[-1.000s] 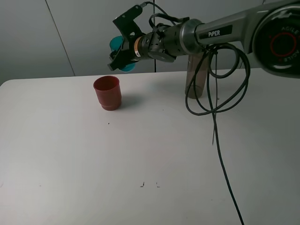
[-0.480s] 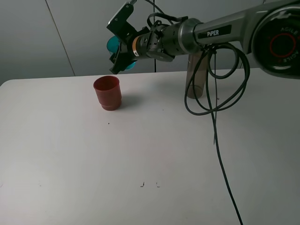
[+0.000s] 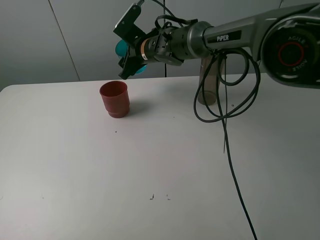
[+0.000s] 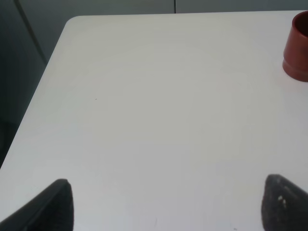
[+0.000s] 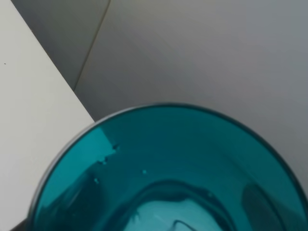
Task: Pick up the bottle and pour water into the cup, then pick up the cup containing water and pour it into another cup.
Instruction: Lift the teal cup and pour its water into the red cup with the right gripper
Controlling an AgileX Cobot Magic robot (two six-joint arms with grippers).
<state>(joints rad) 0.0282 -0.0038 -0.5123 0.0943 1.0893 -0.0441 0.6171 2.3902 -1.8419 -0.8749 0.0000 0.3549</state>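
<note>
My right gripper (image 3: pixel 128 56) is shut on the translucent teal cup (image 3: pixel 121 48), held tipped in the air above and just right of the red-brown cup (image 3: pixel 114 98), which stands upright on the white table (image 3: pixel 150 160). The right wrist view is filled by the teal cup's (image 5: pixel 163 163) open mouth, with droplets on its inner wall. The smoky bottle (image 3: pixel 206 84) stands at the back of the table, partly hidden behind the right arm and its cables. My left gripper (image 4: pixel 171 204) is open over bare table, and the red-brown cup (image 4: pixel 298 48) sits far from it at the frame's edge.
A black cable (image 3: pixel 232 165) hangs from the right arm and trails across the table's right side to the front edge. The table's rounded far-left corner (image 4: pixel 72 21) shows in the left wrist view. A grey wall stands behind the table.
The right gripper has turned the teal cup further over. The red-brown cup and bottle have not moved.
</note>
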